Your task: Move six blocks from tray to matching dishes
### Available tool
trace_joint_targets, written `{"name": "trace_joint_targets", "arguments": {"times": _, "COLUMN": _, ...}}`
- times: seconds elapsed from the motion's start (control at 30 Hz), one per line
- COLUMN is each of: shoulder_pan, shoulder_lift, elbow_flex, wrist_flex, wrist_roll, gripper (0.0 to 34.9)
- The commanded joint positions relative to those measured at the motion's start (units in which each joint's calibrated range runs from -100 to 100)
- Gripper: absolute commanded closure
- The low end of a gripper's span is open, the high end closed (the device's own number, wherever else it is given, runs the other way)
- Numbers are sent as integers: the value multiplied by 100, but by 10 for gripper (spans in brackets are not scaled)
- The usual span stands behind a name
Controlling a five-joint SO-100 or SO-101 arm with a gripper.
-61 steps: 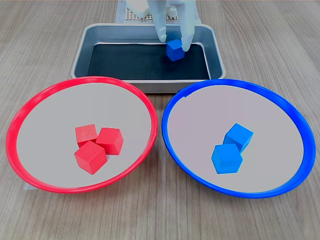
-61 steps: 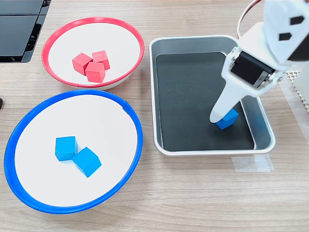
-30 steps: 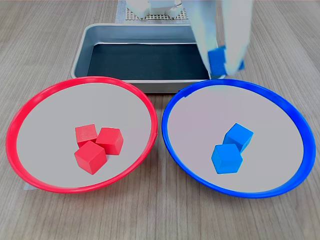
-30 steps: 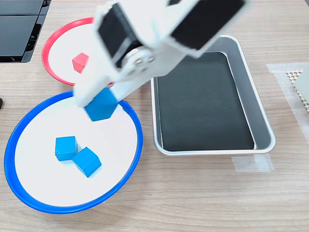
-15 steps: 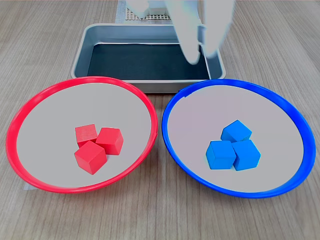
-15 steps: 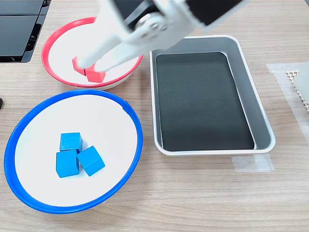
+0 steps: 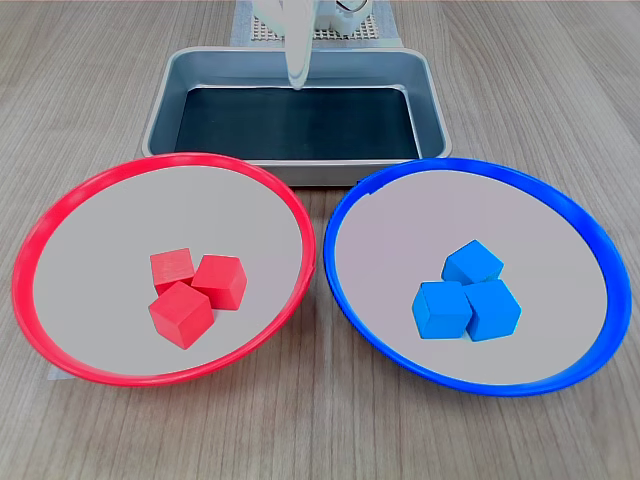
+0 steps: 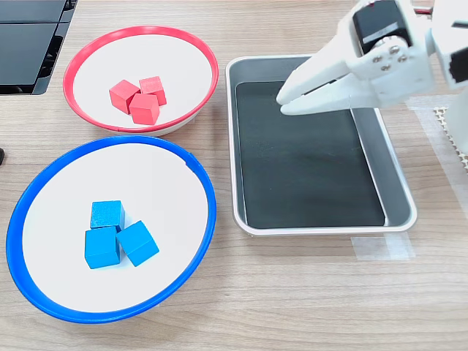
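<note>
Three red blocks (image 7: 193, 290) (image 8: 139, 97) lie clustered in the red-rimmed dish (image 7: 60, 210) (image 8: 80, 58). Three blue blocks (image 7: 468, 292) (image 8: 113, 232) sit touching each other in the blue-rimmed dish (image 7: 580, 225) (image 8: 29, 197). The silver tray (image 7: 165, 100) (image 8: 398, 183) shows only its bare black floor. My white gripper (image 7: 298, 78) (image 8: 282, 104) hovers above the tray's far part in the first exterior view. Its fingertips meet and hold nothing.
A white mesh pad (image 7: 335, 35) (image 8: 442, 117) lies under the arm's base behind the tray. A black flat object (image 8: 29, 44) sits at the second exterior view's upper left. Clear tape (image 8: 384, 248) is stuck to the wooden table by the tray.
The gripper carried the last blue block from the tray to the blue dish, let it go there, then swung back over the tray and shut. The blue blocks shifted into a cluster of three.
</note>
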Motion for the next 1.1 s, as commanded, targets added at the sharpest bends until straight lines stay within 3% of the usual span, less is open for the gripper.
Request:
{"name": "trace_joint_targets", "arguments": {"times": 0.0, "shoulder_pan": 127, "shoulder_lift": -571, "elbow_flex": 36, "wrist_flex": 574, "wrist_roll": -68, "gripper": 348}}
{"name": "trace_joint_targets", "arguments": {"times": 0.13, "shoulder_pan": 174, "shoulder_lift": -929, "elbow_flex": 36, "wrist_flex": 1226, "wrist_roll": -151, "gripper": 348}}
{"name": "trace_joint_targets", "arguments": {"times": 1.07, "shoulder_pan": 193, "shoulder_lift": -929, "elbow_flex": 36, "wrist_flex": 1251, "wrist_roll": -176, "gripper": 346}}
